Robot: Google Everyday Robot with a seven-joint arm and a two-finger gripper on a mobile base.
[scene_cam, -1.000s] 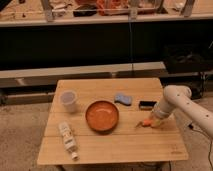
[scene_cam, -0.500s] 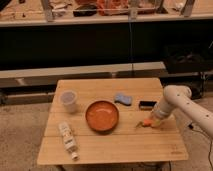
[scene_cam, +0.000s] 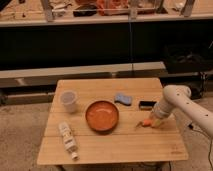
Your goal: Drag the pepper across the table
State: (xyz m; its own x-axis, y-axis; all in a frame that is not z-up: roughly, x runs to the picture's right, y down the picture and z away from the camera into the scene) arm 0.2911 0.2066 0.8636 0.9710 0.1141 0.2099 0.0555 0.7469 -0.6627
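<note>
On my light plank table (scene_cam: 110,145) I count one slim orange pepper (scene_cam: 146,123) at right of centre, gripper (scene_cam: 152,121) on it, fingers' state I cannot tell; one round orange bowl (scene_cam: 102,115), one clear cup (scene_cam: 68,101), one lying bottle (scene_cam: 67,140), one blue sponge (scene_cam: 122,98)

A lab or workshop space is showing here: the light wooden table (scene_cam: 112,142) is standing on speckled hard flooring, a long cluttered workbench (scene_cam: 100,17) is running behind the table, and the gripper (scene_cam: 153,122) is hovering low near the table's right edge.
</note>
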